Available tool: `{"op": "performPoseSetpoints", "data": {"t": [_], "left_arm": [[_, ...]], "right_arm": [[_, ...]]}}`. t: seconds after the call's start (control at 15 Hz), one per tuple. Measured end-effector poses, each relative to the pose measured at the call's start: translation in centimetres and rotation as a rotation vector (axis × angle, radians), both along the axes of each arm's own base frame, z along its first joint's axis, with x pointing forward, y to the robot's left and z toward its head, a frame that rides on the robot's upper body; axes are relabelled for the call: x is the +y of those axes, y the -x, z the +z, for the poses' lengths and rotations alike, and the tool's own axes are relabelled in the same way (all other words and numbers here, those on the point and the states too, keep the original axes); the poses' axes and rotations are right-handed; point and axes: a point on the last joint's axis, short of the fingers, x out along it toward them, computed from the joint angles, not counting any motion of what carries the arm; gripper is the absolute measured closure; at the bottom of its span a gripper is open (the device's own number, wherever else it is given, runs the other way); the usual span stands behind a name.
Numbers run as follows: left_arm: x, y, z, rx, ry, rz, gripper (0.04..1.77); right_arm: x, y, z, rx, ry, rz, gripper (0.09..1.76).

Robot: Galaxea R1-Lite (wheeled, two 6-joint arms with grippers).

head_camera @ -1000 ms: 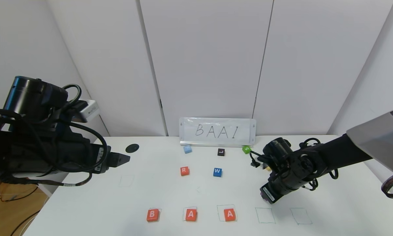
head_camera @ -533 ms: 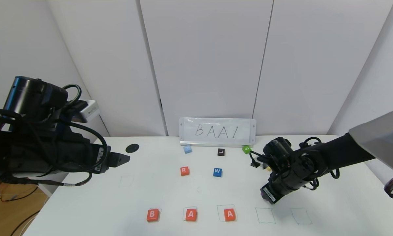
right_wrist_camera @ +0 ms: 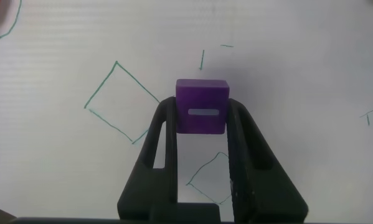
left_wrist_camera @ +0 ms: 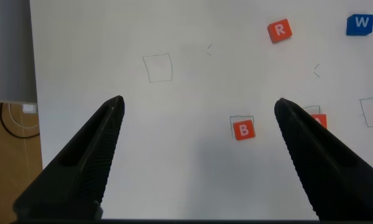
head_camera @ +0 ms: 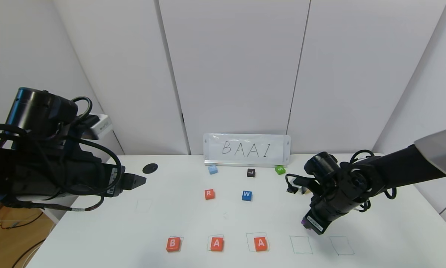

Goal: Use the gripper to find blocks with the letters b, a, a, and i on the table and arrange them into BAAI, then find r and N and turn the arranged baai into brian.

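Three orange-red blocks stand in a row near the table's front edge: B (head_camera: 173,244), A (head_camera: 216,243) and A (head_camera: 260,243), each in a drawn square. My right gripper (head_camera: 308,225) is shut on the purple I block (right_wrist_camera: 202,106), held just above the table (head_camera: 375,230) behind two empty drawn squares (head_camera: 300,244) (head_camera: 341,245). The orange-red R block (head_camera: 209,194) lies mid-table. My left gripper (head_camera: 143,180) is open and empty, raised over the table's left side; its view shows the B block (left_wrist_camera: 243,129) and R block (left_wrist_camera: 279,30).
A blue W block (head_camera: 247,195), a light blue block (head_camera: 212,169), a black L block (head_camera: 250,172) and a green S block (head_camera: 280,170) lie farther back. A white sign reading BAAI (head_camera: 247,149) stands at the back. A black disc (head_camera: 150,168) sits back left.
My right gripper with the purple block has moved a little to the right and toward the front, nearer the two empty squares. The left arm has hardly moved.
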Motion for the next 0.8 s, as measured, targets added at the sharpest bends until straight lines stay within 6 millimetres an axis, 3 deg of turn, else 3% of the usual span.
{"op": "performPoseSetpoints", "data": {"t": [0.13, 0.33, 0.8], "left_arm": [[0.0, -0.1, -0.1, 0.004, -0.011, 0.003, 0.09], [-0.1, -0.1, -0.5, 0.015, -0.031, 0.000, 0.09], [-0.2, 0.0, -0.6, 0.020, -0.043, -0.008, 0.09]], "right_arm": [[-0.1, 0.1, 0.1, 0.004, -0.020, 0.082, 1.32], [-0.4, 1.1, 0.1, -0.019, -0.003, 0.424, 1.32], [0.5, 3.7, 0.2, -0.036, 0.048, 0.688, 1.32]]}}
